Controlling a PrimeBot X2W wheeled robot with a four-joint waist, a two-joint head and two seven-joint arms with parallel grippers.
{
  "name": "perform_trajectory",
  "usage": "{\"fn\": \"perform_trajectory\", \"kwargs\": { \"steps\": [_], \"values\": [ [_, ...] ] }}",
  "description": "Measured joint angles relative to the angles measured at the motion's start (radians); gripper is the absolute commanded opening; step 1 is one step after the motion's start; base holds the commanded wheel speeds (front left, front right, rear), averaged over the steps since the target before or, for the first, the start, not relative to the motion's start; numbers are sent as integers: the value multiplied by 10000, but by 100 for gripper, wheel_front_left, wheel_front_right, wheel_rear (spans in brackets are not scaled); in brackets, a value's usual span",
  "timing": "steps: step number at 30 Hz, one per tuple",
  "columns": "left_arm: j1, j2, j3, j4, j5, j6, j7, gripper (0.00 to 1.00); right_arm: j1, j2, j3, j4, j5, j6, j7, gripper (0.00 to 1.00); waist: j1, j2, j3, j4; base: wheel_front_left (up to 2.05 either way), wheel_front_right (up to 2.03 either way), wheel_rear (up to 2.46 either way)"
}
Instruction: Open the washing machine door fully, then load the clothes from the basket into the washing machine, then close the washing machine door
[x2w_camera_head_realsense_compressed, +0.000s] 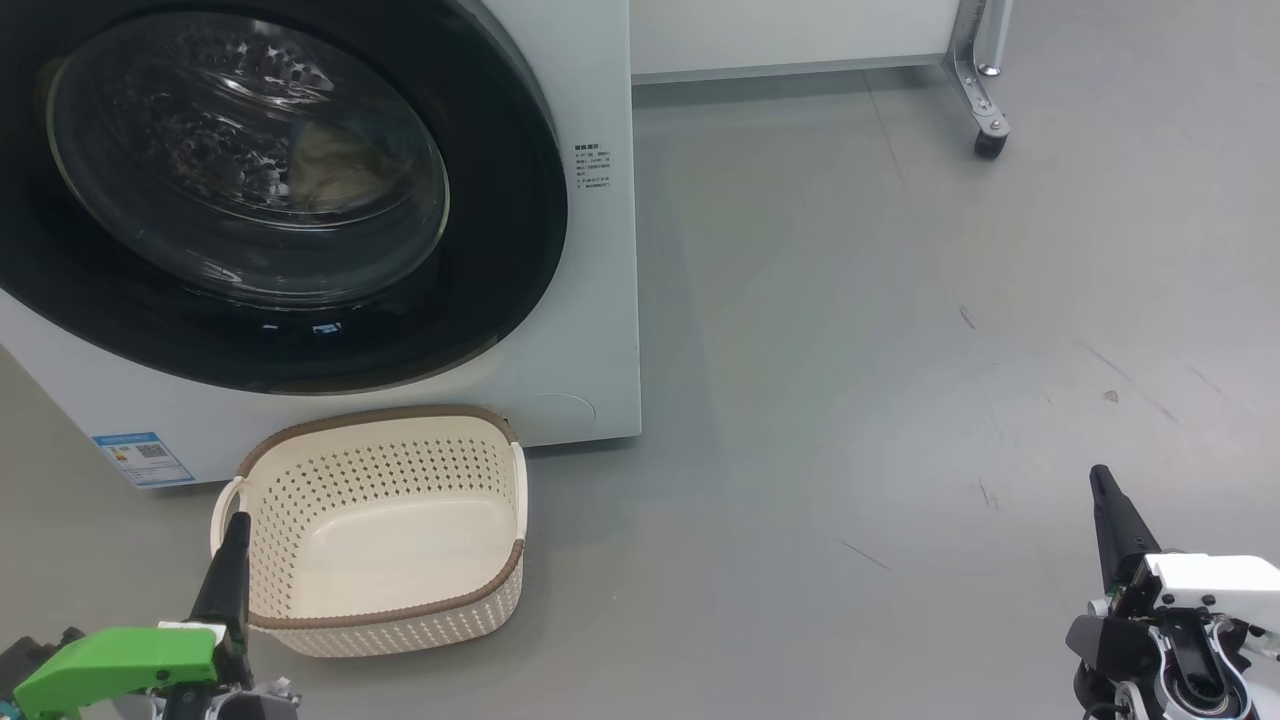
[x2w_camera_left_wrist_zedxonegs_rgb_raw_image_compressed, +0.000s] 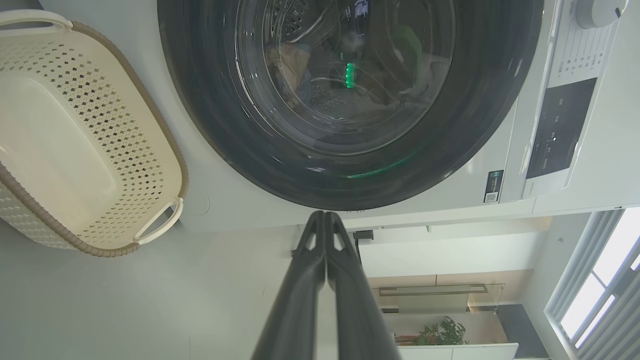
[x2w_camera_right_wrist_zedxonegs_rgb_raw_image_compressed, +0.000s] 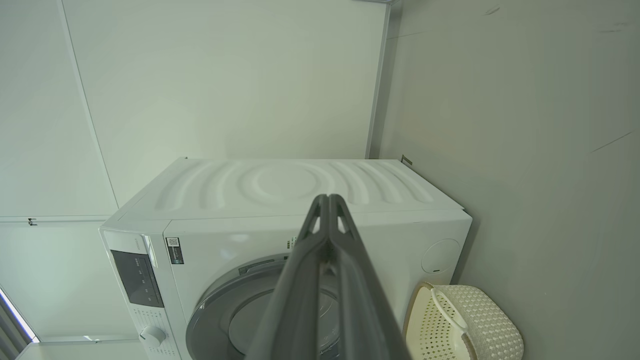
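Grey floor (x2w_camera_head_realsense_compressed: 850, 350) spreads before the washing machine (x2w_camera_head_realsense_compressed: 600, 300). Left fingers (x2w_camera_left_wrist_zedxonegs_rgb_raw_image_compressed: 305, 290) and right fingers (x2w_camera_right_wrist_zedxonegs_rgb_raw_image_compressed: 305, 280) are pressed together, holding nothing, apart from the empty basket (x2w_camera_head_realsense_compressed: 420, 630). The washing machine door (x2w_camera_head_realsense_compressed: 500, 250) looks shut (clothes (x2w_camera_head_realsense_compressed: 335, 180) dim behind glass); I'd check its rim sits flush.

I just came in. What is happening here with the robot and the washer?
Nothing is being handled at this moment. The washing machine door is shut, and some clothes lie inside, seen through its glass. The basket stands empty on the floor in front of the washing machine. The left gripper and the right gripper are both shut, hold nothing and touch nothing.
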Motion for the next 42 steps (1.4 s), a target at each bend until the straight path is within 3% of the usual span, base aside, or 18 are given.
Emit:
{"fn": "perform_trajectory", "kwargs": {
  "steps": [42],
  "values": [
    [0, -23, 56, -4, 44, 0, 6, 0, 0, 0, 0, -2, 0, 0, 0, 0, 0, 0, 0, 0, 0, 0, 0]
  ]
}}
